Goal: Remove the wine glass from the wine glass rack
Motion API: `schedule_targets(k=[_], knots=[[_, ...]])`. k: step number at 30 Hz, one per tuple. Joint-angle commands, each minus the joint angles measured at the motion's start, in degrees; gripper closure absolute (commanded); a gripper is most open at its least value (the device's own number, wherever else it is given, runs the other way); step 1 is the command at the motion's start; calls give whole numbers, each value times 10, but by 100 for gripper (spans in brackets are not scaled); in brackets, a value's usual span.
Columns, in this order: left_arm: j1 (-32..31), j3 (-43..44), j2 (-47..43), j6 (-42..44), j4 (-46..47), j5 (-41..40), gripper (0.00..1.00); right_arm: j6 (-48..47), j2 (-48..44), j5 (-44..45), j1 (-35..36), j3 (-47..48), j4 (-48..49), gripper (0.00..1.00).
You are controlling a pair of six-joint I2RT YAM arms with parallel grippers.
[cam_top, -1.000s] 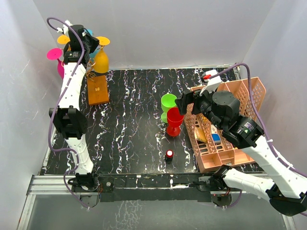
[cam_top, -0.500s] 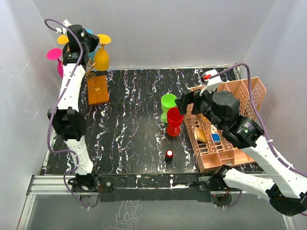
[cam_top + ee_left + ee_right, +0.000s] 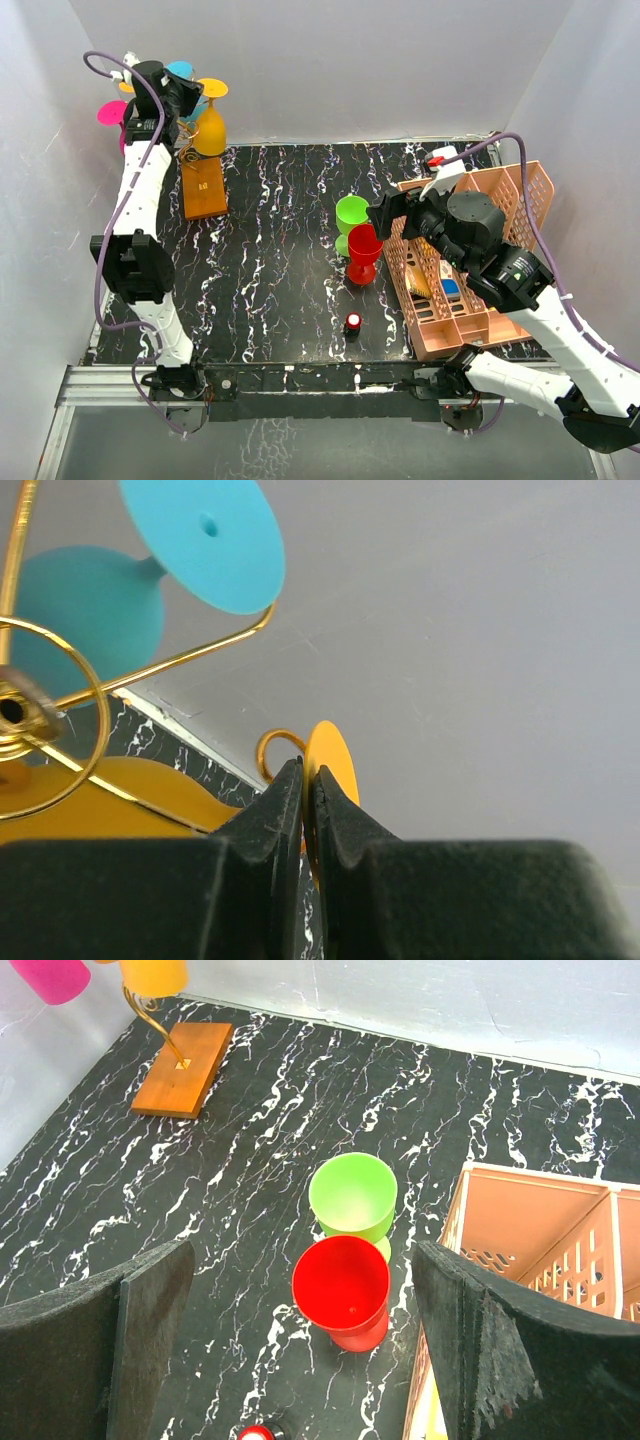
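Fingers (image 3: pixel 278 815) pinch orange wine glass (image 3: pixel 336 762).

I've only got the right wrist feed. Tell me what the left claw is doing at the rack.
Observer: The left wrist view shows the left claw shut on the flat foot of the orange wine glass.
Operator: Confirm whether it's off the rack.
Observer: It looks not. From the top it hangs bowl-down above the wooden base of the wine glass rack.
Operator: Name anything hanging outside my frame.
Observer: A blue glass, also upside down on the gold wire.
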Motion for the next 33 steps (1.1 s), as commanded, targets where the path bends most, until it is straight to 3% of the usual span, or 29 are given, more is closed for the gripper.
schedule_targets(k=[1,11,33], knots=[[22,-51,-79,-27,67,9,100,1,-8,-3,3,2,31,1],[47,-90,-86,-72,98,30,100,2,-5,-7,2,6,31,1],[47,39,8,-120,26,-35,100,-1,-3,-1,3,5,31,1]])
